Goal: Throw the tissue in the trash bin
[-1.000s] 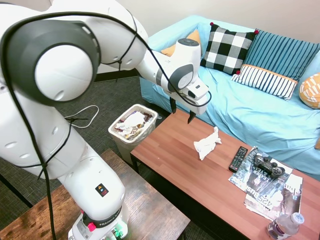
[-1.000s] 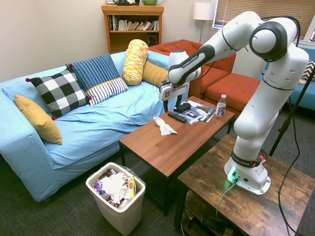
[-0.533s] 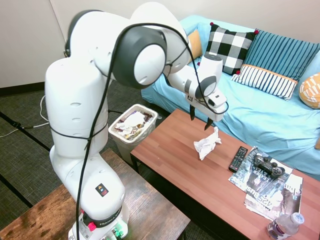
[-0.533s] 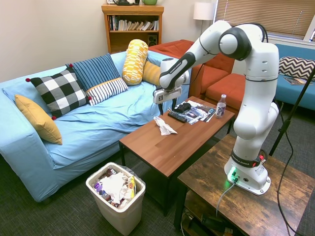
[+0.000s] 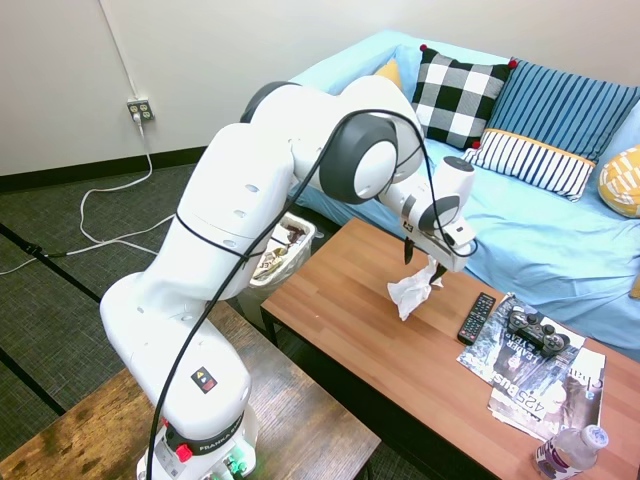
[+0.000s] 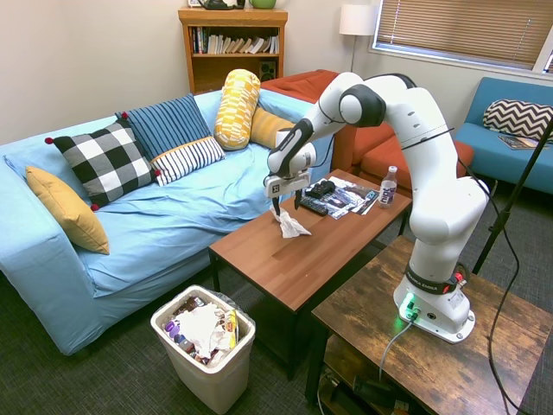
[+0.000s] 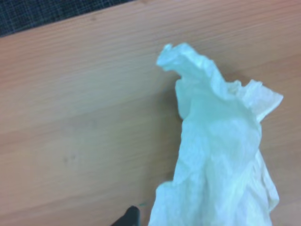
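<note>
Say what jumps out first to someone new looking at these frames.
The white arm dominates, bent over the wooden coffee table with its gripper open just above the crumpled white tissue. Behind the table, the light blue sofa with its black-and-white checked pillow draws the eye. On the floor at the table's end stands the small grey-white trash bin, already full of rubbish.

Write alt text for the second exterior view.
A white robot arm lowers its open tool over a crumpled tissue on a wooden coffee table. A trash bin full of rubbish stands on the floor near the table's end, in front of a blue sofa with cushions.
</note>
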Robot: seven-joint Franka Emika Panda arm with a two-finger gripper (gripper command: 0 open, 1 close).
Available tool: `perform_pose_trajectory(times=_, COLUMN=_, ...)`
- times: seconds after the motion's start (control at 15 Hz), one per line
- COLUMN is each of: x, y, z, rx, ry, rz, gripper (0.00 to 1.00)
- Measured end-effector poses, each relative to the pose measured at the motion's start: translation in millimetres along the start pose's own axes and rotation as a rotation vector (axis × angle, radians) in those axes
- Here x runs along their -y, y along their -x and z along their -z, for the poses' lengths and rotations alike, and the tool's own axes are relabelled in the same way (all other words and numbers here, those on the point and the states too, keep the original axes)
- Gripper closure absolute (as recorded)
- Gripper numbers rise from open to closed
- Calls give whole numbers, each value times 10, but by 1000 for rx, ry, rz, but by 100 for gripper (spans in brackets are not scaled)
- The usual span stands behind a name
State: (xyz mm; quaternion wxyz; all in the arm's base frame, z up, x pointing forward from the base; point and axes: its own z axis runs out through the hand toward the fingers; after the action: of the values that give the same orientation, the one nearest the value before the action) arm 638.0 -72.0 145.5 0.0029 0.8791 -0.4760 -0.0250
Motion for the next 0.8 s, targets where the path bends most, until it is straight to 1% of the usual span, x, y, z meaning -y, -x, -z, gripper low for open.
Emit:
perform_pose_trajectory(times=0.27, x=168, y=-46, z=-252, rx=5, ry=11, rz=8, gripper=0)
perform_pose_trajectory(times=0.33, x=178, y=-64, z=-305, rx=7, ry=16, rz=7, gripper=100)
perform_pose_trajectory(times=0.8, x=169, y=-79, z=-445, rx=41, ry=25, rz=-22, gripper=100)
